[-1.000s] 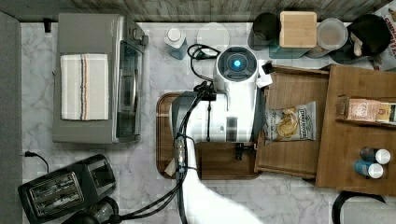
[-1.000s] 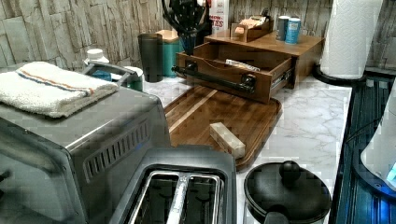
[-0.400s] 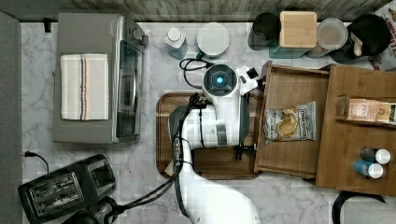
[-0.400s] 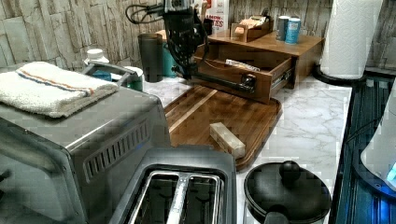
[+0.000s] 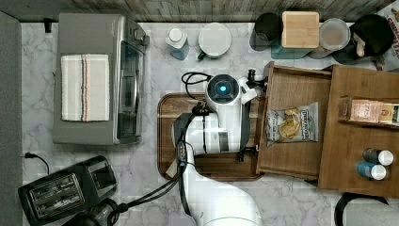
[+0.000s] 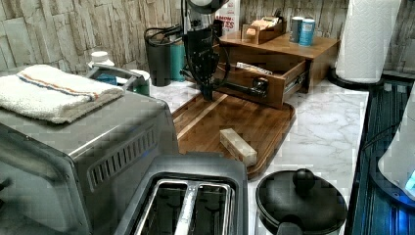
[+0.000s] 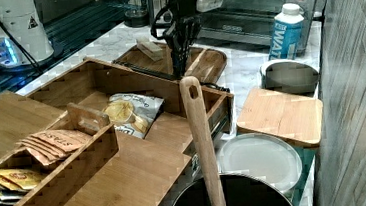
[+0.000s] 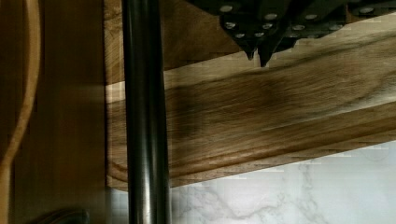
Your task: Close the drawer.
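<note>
Top view: chip bag (image 5: 291, 123) inside open drawer (image 5: 288, 162), pincer (image 5: 254, 84) beside.

Kitchen: marble counter (image 5: 155, 61), toaster (image 5: 66, 190), toaster oven (image 5: 96, 77).

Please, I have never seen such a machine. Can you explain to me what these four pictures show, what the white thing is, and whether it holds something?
The white thing is a robot arm on a marble kitchen counter. One picture looks down from above, two look from the sides, and one comes from a camera on the arm's wrist. At the arm's end is a black gripper with its two fingers shut together, holding nothing. It hangs just in front of an open wooden drawer, near the drawer's dark bar handle, above a wooden board. A bag of chips lies in the drawer. On the counter you also see a toaster oven, a toaster and a water bottle.
</note>
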You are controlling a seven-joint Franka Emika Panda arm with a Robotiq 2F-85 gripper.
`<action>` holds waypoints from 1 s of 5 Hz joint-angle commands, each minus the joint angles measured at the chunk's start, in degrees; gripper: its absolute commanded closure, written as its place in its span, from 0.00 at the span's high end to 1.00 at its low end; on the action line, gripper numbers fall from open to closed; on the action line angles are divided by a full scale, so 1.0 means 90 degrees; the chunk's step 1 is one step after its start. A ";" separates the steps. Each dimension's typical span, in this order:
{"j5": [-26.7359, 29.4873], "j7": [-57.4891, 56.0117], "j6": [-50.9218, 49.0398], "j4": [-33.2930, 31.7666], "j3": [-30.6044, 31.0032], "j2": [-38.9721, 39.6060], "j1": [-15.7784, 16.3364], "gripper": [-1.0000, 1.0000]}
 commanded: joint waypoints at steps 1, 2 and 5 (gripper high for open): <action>-0.0223 -0.0762 0.0437 0.0115 -0.0108 -0.0115 -0.0234 0.00; 0.0015 -0.1434 0.0363 0.0256 -0.0146 -0.0024 -0.0478 0.00; 0.0417 -0.3006 0.0383 0.0492 -0.0518 -0.0288 -0.1373 0.00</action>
